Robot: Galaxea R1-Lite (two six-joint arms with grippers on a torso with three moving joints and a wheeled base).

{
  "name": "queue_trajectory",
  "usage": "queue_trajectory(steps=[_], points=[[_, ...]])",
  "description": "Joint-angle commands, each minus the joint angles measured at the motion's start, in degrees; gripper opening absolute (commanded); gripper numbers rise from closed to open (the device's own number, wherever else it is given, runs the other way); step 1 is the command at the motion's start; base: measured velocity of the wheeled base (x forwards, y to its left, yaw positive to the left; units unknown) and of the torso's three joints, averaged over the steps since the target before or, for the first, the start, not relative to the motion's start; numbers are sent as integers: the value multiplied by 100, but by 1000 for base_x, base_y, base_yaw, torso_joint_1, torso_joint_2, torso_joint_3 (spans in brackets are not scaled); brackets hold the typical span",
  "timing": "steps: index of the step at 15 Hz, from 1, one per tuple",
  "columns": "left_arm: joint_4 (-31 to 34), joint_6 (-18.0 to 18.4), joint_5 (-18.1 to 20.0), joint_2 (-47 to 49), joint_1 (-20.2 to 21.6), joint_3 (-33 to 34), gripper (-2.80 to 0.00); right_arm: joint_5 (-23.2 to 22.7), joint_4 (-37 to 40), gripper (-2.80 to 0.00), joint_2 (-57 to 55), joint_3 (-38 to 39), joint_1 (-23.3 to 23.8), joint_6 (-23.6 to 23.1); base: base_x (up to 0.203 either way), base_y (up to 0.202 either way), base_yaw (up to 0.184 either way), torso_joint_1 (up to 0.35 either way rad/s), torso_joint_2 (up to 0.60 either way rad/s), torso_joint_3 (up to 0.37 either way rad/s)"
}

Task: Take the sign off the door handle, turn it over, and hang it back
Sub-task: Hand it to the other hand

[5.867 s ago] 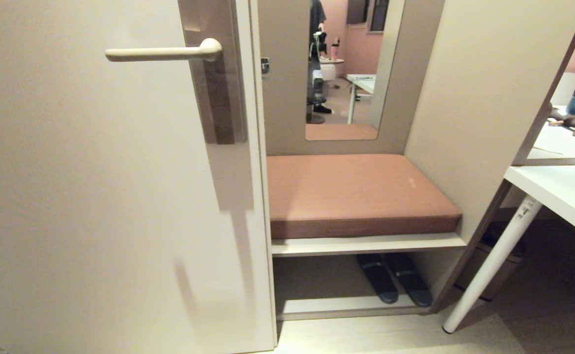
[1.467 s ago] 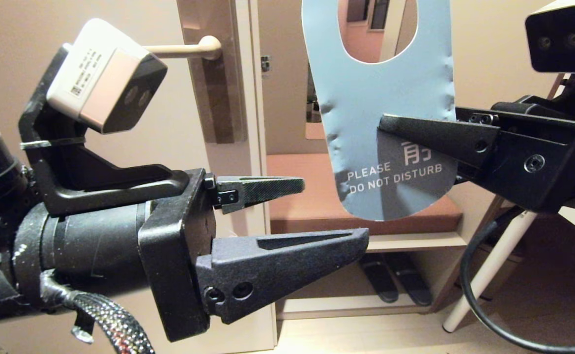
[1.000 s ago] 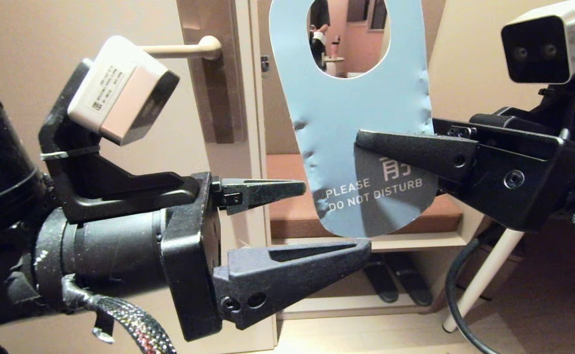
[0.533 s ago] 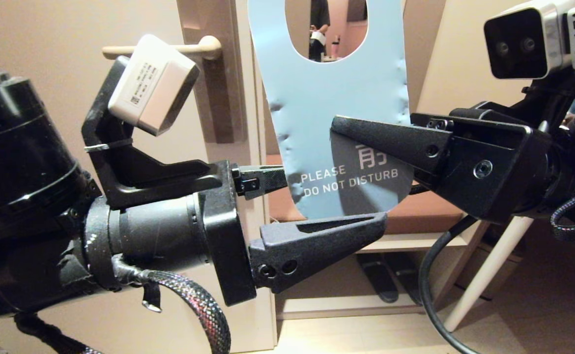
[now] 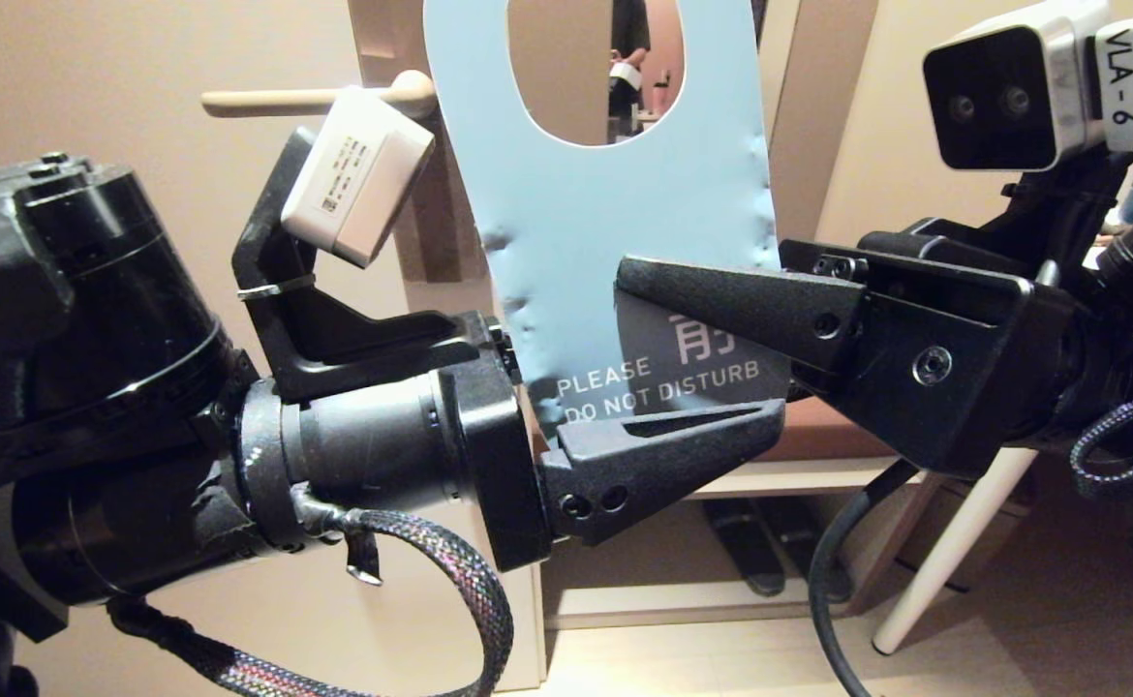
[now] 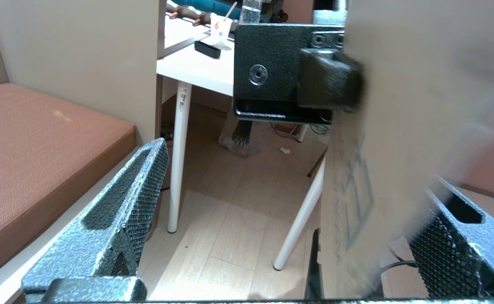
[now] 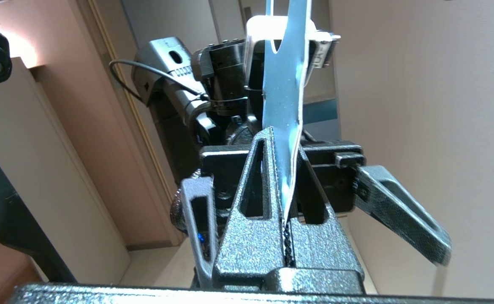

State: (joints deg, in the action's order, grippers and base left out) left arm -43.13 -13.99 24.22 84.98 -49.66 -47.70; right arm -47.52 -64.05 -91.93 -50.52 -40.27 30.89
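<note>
The sign (image 5: 615, 223) is held upright away from the door handle (image 5: 315, 99), blue "DO NOT DISTURB" face toward the head camera, its lower part clamped between the right gripper (image 5: 625, 281)'s closed jaws. The right wrist view shows it edge-on in that pinch. The left gripper (image 5: 663, 407) has its jaws wide apart around the sign's bottom edge; the left wrist view shows the pale back between them.

Right hand (image 5: 625, 276) clamped shut, left hand (image 5: 625, 407) spread wide
</note>
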Motion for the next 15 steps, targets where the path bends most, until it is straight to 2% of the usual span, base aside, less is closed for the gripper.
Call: queue_trajectory(steps=[1,6,7,15], points=[[-20,-7,13,19,-8,15,0,-29,-37,-280,-42,-28,-25,13,0,0,0,0,0,0],[-29,2,13,36,1,30,0,-29,-39,-280,-123,-37,-25,-4,0,0,0,0,0,0],[-46,-7,13,36,1,33,-280,-21,-38,-280,-141,-45,-25,-4,0,0,0,0,0,0],[-55,-156,13,27,12,24,-280,-29,-38,-280,-229,-46,-25,13,0,0,0,0,0,0]])
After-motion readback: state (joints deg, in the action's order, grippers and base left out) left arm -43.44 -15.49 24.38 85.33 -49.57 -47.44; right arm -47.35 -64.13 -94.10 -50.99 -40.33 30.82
